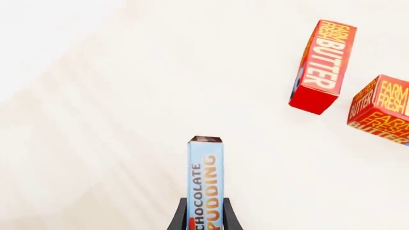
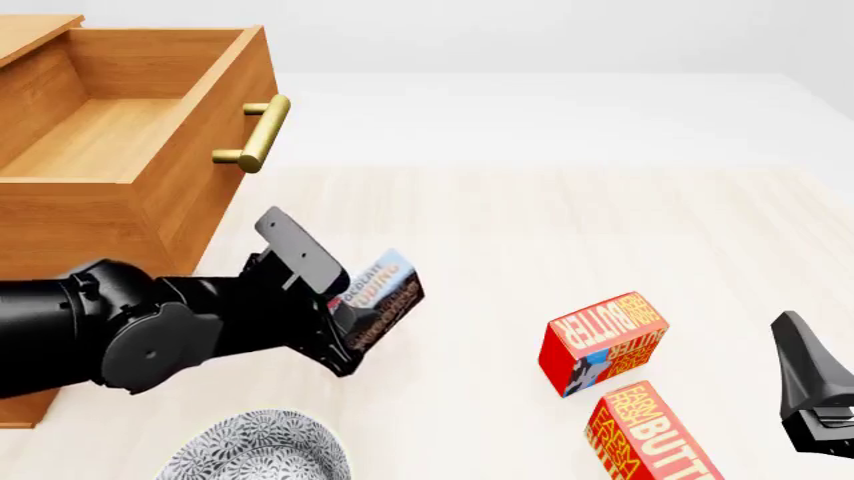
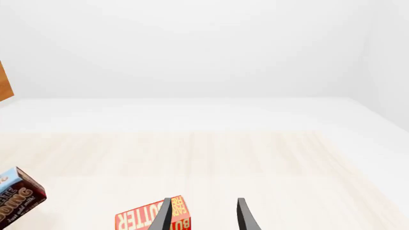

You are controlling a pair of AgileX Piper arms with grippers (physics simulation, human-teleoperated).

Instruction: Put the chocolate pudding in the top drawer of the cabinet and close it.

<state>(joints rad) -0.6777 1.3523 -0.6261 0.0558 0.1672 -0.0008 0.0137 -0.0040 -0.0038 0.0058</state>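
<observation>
Left gripper (image 2: 358, 318) clasps chocolate pudding (image 2: 380, 293) beside open, bare top drawer (image 2: 127, 130).

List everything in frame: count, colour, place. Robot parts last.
pudding: 1, light-blue and dark brown box, held off the table in the left gripper, near the cabinet.
butter boxes: 2, red-orange, on the table right of centre, one nearer the camera.
cabinet: 1, orange-brown wood, far left.
top drawer: 1, pulled open, nothing seen inside, brass handle on its front.
bowl: 1, grey-and-white patterned, near edge left, partly cut off.
table: 1, pale wood.
left gripper: 1, black, fingers shut on the pudding.
right gripper: 1, black, fingers apart, holding nothing, at the near right edge in the front view.
</observation>
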